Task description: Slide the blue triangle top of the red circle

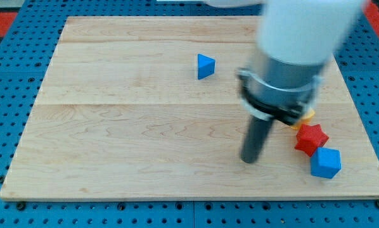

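The blue triangle (205,66) lies on the wooden board (113,126), up and left of the arm. My tip (249,159) rests on the board well below and to the right of the triangle, apart from it. No red circle shows; the arm's wide white and grey body (291,57) hides part of the board's right side. A red star (311,139) lies to the right of my tip.
A blue cube-like block (326,163) sits just below and right of the red star. A sliver of a yellow or orange block (306,116) peeks out from under the arm. The board sits on a blue perforated surface (12,76).
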